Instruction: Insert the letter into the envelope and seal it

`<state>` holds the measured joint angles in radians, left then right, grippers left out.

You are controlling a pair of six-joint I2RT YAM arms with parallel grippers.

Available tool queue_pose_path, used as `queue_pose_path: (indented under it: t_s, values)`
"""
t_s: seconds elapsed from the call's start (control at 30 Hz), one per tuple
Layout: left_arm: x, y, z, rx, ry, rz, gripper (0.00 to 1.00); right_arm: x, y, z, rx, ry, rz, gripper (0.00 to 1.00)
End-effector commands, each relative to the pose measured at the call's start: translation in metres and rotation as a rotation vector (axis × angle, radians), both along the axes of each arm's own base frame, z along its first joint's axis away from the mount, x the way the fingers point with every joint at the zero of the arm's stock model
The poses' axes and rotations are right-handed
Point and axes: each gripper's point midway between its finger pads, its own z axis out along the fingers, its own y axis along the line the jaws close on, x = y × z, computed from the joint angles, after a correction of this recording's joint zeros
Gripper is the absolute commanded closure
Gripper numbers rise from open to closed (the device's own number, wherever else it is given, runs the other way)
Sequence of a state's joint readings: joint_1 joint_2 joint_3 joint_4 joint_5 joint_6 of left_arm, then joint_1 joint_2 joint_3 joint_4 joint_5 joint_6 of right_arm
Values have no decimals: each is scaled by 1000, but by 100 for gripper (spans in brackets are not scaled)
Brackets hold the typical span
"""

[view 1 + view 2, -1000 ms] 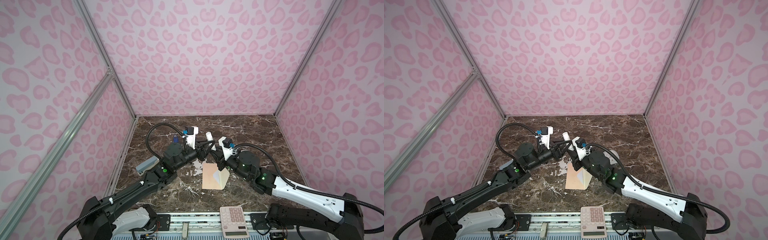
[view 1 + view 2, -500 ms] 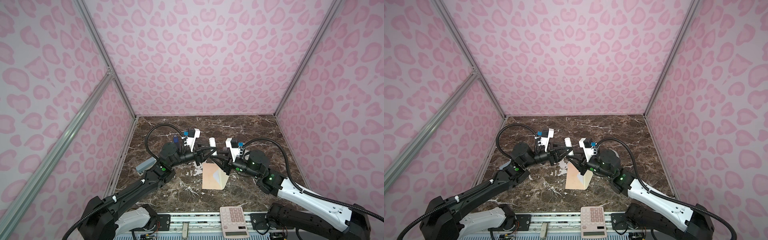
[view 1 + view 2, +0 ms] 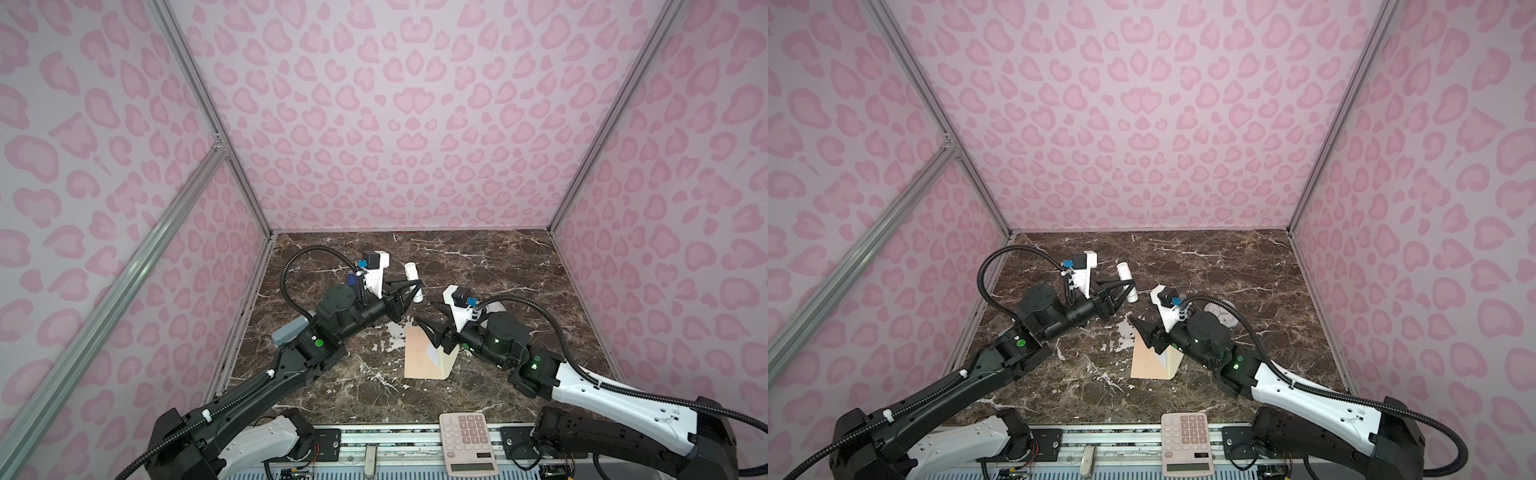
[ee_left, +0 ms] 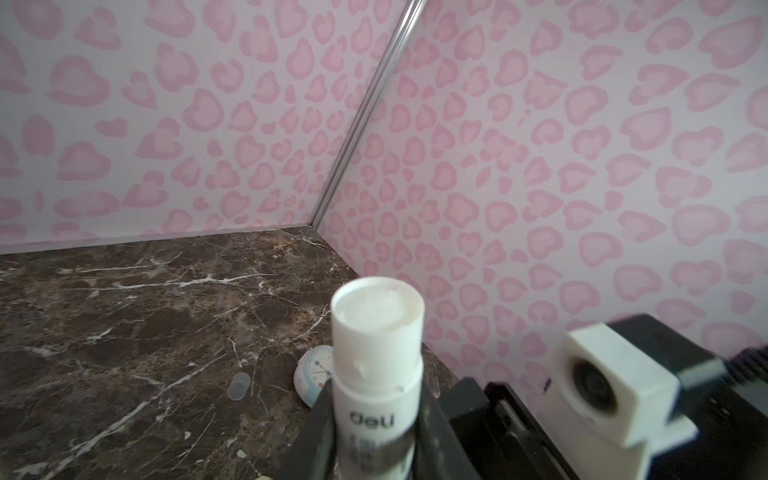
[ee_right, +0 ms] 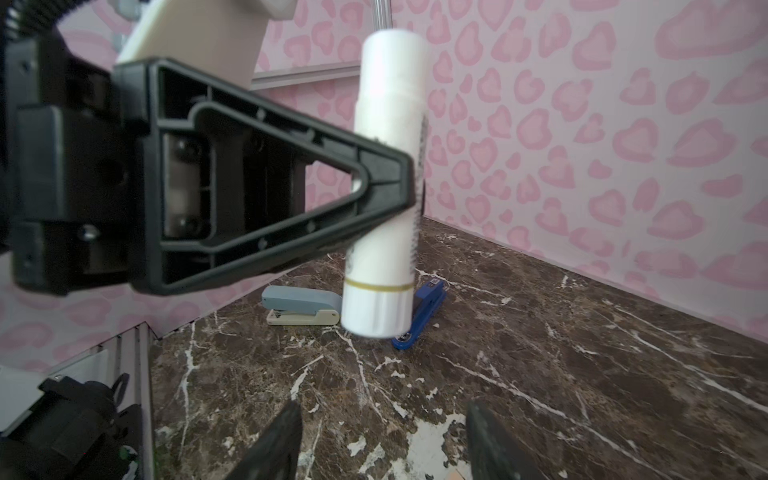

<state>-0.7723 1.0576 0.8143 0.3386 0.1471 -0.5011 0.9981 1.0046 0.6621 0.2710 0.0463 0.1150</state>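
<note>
Sealing step. Left end effector (image 3: pixel 417 286) grips the uncapped glue stick (image 3: pixel 411 272); right end effector (image 3: pixel 432 319) is open and empty. Next I'd glue the envelope (image 3: pixel 419 361) flap and press it shut.

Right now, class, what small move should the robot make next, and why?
Probably bring the right claw back to the lower end of the glue stick and close on it to turn its base. The stick is held off the table, uncapped, end up; the flap is unsealed; the right claw is open and empty.
</note>
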Motion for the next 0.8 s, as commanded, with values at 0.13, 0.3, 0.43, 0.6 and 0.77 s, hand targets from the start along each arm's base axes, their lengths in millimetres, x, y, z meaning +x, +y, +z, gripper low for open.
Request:
queue_pose_path:
  t_s: [0.13,0.3,0.43,0.6,0.77]
  values:
    - [19,5,3,16,-11,166,81,26,-5,17,-5,-137,-215,44]
    - [19,-4,3,5,-6,162,81,32,-2,27,3,-182,-261,46]
    - [20,-10,4,9,-9,155,81,35,5,29,-17,-196,-255,48]
    - [19,-13,4,15,-8,146,81,40,7,26,-35,-199,-278,51]
    - [18,-15,4,19,-7,139,81,44,8,23,-59,-192,-294,55]
